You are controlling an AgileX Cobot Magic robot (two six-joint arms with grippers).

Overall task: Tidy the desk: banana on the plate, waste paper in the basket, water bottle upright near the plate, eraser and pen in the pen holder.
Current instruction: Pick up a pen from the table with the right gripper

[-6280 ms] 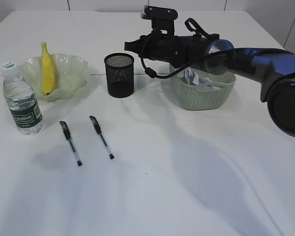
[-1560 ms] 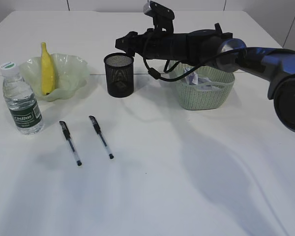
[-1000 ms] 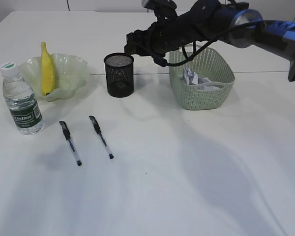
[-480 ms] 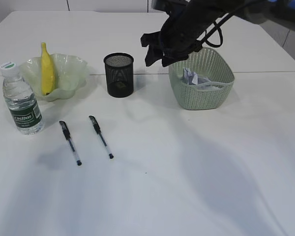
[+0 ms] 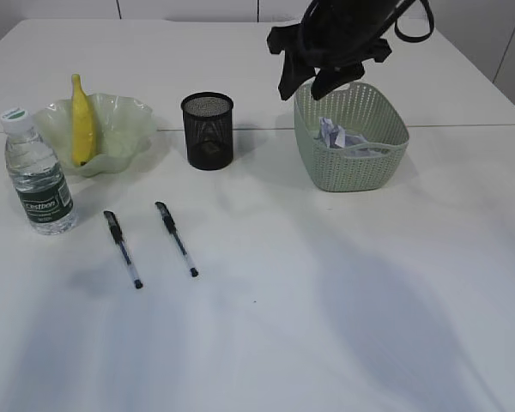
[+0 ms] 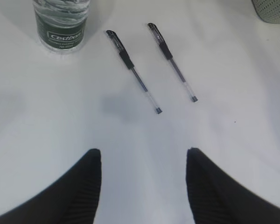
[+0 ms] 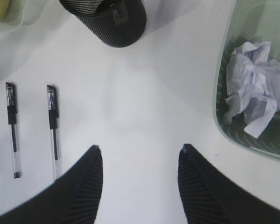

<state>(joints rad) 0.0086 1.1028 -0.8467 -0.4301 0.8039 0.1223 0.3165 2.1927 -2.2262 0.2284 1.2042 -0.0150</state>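
While right tool (image 5: 313, 86) hangs high at 12 o'clock above basket (image 5: 352, 163) rim, jaws spread, nothing held. Left tool (image 6: 142, 161) also spread and empty, high over bare desk (image 5: 326, 300) near 6 o'clock. Banana (image 5: 82, 120) on plate (image 5: 129, 120) at 10 o'clock. Water bottle (image 5: 37, 176) upright just beside plate, around 9. Crumpled waste paper (image 7: 254, 86) inside basket. Pen holder (image 5: 209, 130) at 11 o'clock, something small inside, can't tell what. Two pens (image 5: 123, 249) (image 5: 176, 239) flat on desk, side by side, apart, below holder.

Black wire-mesh pen holder (image 5: 208, 130), woven plastic basket (image 5: 352, 154), crumpled paper (image 7: 254, 84), matt table (image 5: 326, 300).
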